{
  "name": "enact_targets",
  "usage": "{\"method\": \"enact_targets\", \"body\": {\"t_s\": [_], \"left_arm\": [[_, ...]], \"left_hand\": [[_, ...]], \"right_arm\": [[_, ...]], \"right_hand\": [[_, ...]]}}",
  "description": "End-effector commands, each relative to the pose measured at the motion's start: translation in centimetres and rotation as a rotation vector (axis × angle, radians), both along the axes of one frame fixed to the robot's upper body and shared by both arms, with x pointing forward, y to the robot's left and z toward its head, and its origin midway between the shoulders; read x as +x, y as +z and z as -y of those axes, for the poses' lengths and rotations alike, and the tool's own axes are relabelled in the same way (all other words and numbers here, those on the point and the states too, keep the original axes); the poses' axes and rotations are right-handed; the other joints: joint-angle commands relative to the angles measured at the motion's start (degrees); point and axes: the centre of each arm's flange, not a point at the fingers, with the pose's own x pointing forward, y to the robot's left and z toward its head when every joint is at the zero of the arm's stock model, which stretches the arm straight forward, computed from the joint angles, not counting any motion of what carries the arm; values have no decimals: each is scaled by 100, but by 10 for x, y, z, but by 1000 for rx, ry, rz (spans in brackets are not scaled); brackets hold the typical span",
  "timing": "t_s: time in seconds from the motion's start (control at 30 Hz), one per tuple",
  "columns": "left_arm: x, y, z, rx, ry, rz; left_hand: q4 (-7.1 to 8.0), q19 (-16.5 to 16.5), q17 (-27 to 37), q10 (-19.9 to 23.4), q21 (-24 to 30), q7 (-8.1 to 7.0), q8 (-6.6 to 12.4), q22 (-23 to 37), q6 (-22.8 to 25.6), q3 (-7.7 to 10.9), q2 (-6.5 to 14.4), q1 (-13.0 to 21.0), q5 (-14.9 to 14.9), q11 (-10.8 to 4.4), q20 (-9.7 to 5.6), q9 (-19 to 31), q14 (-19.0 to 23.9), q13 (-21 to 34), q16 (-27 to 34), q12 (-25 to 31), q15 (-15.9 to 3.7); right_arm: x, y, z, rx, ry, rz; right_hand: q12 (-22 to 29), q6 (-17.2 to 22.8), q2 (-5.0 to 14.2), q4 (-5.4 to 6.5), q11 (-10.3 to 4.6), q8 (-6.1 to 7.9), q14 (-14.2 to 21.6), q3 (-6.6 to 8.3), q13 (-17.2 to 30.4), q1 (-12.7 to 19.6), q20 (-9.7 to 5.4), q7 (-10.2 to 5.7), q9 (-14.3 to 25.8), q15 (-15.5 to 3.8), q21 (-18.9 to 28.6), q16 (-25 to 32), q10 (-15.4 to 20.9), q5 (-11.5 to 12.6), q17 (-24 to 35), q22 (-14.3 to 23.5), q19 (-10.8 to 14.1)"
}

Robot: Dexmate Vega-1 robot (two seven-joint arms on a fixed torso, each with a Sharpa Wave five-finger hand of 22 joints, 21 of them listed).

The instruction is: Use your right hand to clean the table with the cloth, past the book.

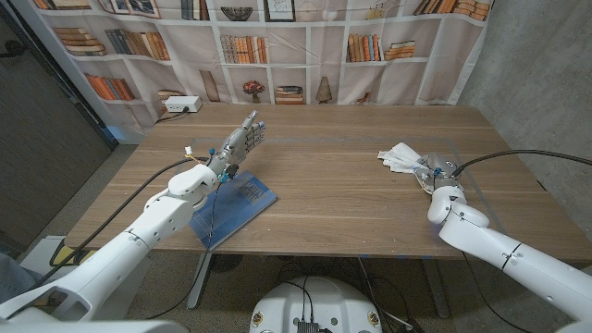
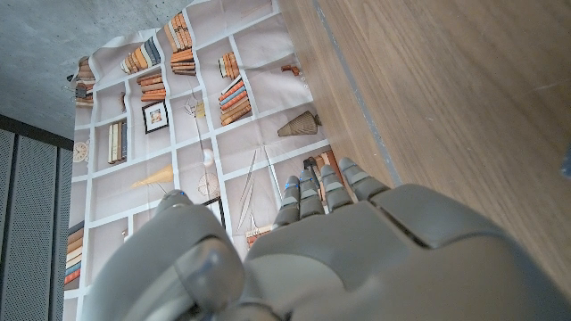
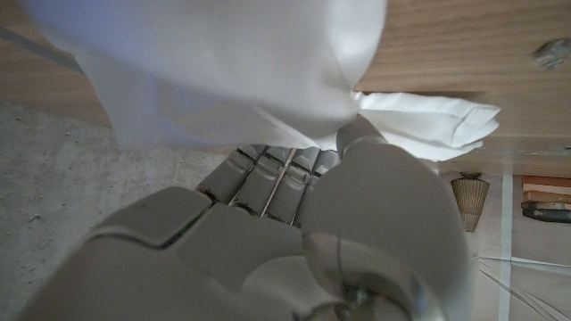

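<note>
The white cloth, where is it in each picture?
Head view: the white cloth lies on the table's right side, under the right robot hand.
Left wrist view: not in it.
Right wrist view: the cloth hangs over the fingers.
Shared landmark: the bookshelf backdrop.

Cloth [image 1: 403,157]: white, plain. Book [image 1: 235,206]: blue cover with pale markings. Table [image 1: 324,185]: brown wood grain. Left hand [image 1: 242,141] and right hand [image 1: 437,173]: grey; arms white. Far backdrop [image 1: 305,46]: printed white shelving with orange-brown books.
</note>
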Motion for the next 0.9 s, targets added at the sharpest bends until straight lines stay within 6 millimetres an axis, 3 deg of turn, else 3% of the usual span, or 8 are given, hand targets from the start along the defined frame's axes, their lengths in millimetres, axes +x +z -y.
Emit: {"method": "enact_targets", "body": {"t_s": [0.03,0.23,0.33,0.5,0.63,0.9], "left_arm": [[-1,-1,0,-1,-3,-1],[0,0,1,5,-6,-4],[0,2,1,9,-5,-2],[1,6,0,13,-5,1],[2,9,0,20,-4,1],[3,9,1,23,-3,-4]], "left_hand": [[9,21,33,44,-18,2,-13,15,49,-46,29,19,-10,3,59,23,79,6,-11,-27,3],[9,19,33,51,-17,7,-15,16,60,-49,36,22,-16,2,61,24,78,7,-13,-29,6],[10,20,33,52,-17,5,-17,16,60,-50,38,23,-18,0,63,24,80,7,-13,-30,11],[10,20,33,48,-15,4,-20,16,65,-54,43,27,-23,-1,65,25,80,7,-14,-35,15],[10,19,33,56,-15,4,-22,17,67,-56,47,29,-26,7,64,25,84,8,-14,-35,13],[10,19,33,53,-13,4,-25,17,78,-61,57,36,-34,0,67,26,87,9,-15,-42,13]], "right_arm": [[-9,3,-3,4,0,75],[-20,11,-4,9,24,141],[-24,16,-4,16,27,171],[-31,22,-5,23,42,213],[-37,26,-5,37,58,250],[-44,35,-4,54,81,293]], "right_hand": [[18,168,142,13,-44,23,934,-1,44,174,-569,-29,35,-168,140,55,155,54,140,519,1415],[-64,201,212,122,-25,-15,972,3,52,101,-562,-154,55,-153,191,-3,104,35,113,520,1328],[-81,245,231,142,-23,-11,960,12,56,92,-565,-144,62,-157,205,-29,102,26,104,520,1303],[-94,315,256,144,-35,-3,974,40,60,121,-576,-113,71,-165,238,-50,129,17,100,523,1296],[-139,363,243,146,-26,-42,1252,66,66,177,-572,-199,83,-166,397,18,163,3,127,547,1412],[-188,391,217,146,-15,-91,1313,82,78,207,-570,-258,96,-161,486,-33,184,-1,111,542,1380]]}}
